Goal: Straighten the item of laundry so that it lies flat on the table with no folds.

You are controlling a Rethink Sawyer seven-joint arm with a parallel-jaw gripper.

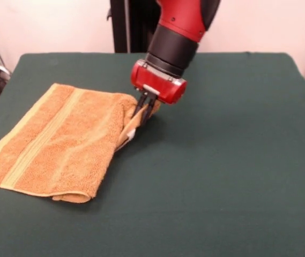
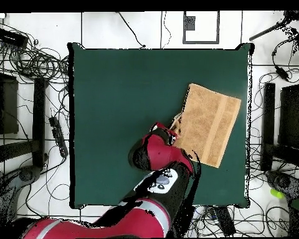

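The golden-orange towel (image 1: 61, 142) lies folded on the left part of the green table (image 1: 222, 160) in the front view. A pale woven band runs along its length. Its folded right edge is lifted a little where my gripper (image 1: 143, 113) meets it. The fingers look closed on that towel edge, with a bit of white tag (image 1: 131, 134) showing just below. In the overhead view the towel (image 2: 208, 124) lies at the table's right side, and the gripper (image 2: 174, 129) is at its left edge.
The red and black arm (image 2: 158, 162) reaches in from the table's bottom edge in the overhead view. Cables and stands (image 2: 40, 62) lie on the floor around the table (image 2: 114, 93).
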